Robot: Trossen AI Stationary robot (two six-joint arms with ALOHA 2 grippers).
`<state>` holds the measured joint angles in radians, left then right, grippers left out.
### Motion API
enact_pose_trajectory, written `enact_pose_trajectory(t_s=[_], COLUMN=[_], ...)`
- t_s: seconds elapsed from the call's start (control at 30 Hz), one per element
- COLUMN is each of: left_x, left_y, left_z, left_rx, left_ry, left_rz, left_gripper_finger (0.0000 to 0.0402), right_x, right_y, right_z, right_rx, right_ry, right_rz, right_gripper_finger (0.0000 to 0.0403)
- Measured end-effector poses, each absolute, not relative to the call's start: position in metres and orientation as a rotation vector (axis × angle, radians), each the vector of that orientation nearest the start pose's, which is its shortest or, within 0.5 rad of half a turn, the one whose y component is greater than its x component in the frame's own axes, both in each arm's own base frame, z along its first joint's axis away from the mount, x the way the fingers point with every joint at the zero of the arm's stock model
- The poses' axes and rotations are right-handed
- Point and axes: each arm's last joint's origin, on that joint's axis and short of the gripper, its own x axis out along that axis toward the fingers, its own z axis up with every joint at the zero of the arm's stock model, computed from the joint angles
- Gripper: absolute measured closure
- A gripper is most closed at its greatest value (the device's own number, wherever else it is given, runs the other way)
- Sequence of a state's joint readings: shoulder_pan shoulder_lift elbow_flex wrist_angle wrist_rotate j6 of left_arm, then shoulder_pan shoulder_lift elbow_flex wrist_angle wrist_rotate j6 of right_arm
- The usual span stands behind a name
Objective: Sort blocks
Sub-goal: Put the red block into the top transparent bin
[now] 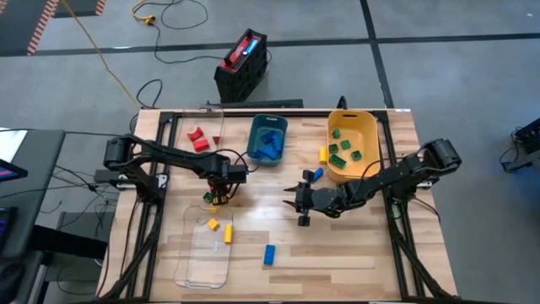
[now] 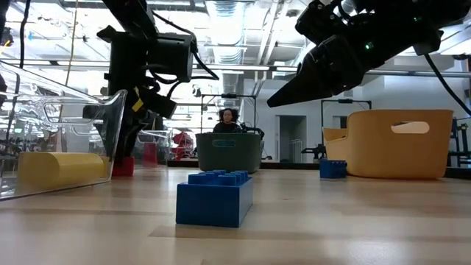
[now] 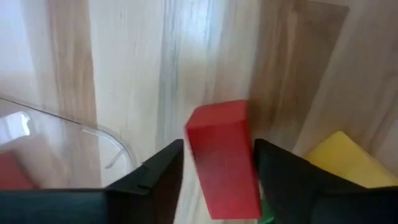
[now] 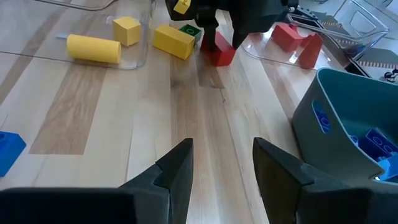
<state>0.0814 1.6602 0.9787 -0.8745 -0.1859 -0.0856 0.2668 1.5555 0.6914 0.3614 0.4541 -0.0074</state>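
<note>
Nearest: a blue brick [image 2: 214,197] is seen lying on the worktop [image 2: 353,221].
Left tool [image 3: 217,163]: spread astride the red block [image 3: 222,158], not yet pinched.
Right tool [image 4: 222,163]: spread, empty, held mid-worktop.
Risk: the block could be twisted out if gripped off-centre.

Overhead ceiling strips [image 2: 243,18] flooding room in low view, blowing out to white glare. Arms reading as dark silhouettes against them. Near blue brick [image 2: 215,197] staying fairly sharp, background softening. Bench [image 1: 337,245] evenly lit from above in high view, soft shadows pooling under arms. Left wrist view blurring heavily (red block [image 3: 222,158] smeared, fingers [image 3: 155,177] out of focus). Clear tray [image 4: 134,59] catching faint glints in right wrist view.
</note>
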Motion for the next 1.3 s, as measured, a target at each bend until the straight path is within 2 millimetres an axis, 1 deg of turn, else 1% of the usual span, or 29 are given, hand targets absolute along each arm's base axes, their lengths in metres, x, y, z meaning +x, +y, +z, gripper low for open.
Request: enact_pose_trajectory(t_s=[0.13,0.2,0.4,0.53,0.67,0.77,0.83,0.9,1.0,1.1,1.23,1.3], left_x=[0.273,0.273,0.279,0.287,0.299,0.299,0.294,0.284,0.263,0.242,0.213,0.202], left_y=[0.027,0.026,0.02,0.015,0.011,0.015,0.022,0.033,0.049,0.061,0.077,0.087], left_z=[0.161,0.161,0.165,0.172,0.191,0.211,0.225,0.241,0.266,0.287,0.306,0.307], left_rx=[0.021,0.029,0.029,0.009,0.044,0.123,0.142,0.138,0.108,0.063,0.024,0.006], left_ry=[1.549,1.545,1.516,1.483,1.404,1.332,1.289,1.261,1.211,1.143,1.092,1.133], left_rz=[0.272,0.256,0.221,0.175,0.178,0.259,0.326,0.399,0.517,0.599,0.708,0.771], left_gripper_finger=[0.0268,0.0283,0.0283,0.0283,0.0283,0.0283,0.0283,0.0283,0.0283,0.0283,0.0283,0.0283], right_x=[0.295,0.295,0.295,0.295,0.295,0.295,0.295,0.295,0.295,0.295,0.295,0.295], right_y=[0.068,0.068,0.068,0.068,0.068,0.068,0.068,0.068,0.068,0.068,0.068,0.067], right_z=[0.175,0.175,0.175,0.175,0.175,0.174,0.173,0.172,0.172,0.172,0.173,0.173], right_rx=[-0.184,-0.184,-0.184,-0.182,-0.178,-0.176,-0.173,-0.169,-0.167,-0.162,-0.158,-0.158], right_ry=[0.47,0.47,0.47,0.471,0.473,0.478,0.487,0.492,0.492,0.49,0.486,0.484], right_rz=[-0.18,-0.179,-0.177,-0.178,-0.179,-0.179,-0.181,-0.182,-0.183,-0.184,-0.185,-0.187], right_gripper_finger=[0.023,0.023,0.023,0.023,0.023,0.023,0.023,0.023,0.023,0.023,0.023,0.023])
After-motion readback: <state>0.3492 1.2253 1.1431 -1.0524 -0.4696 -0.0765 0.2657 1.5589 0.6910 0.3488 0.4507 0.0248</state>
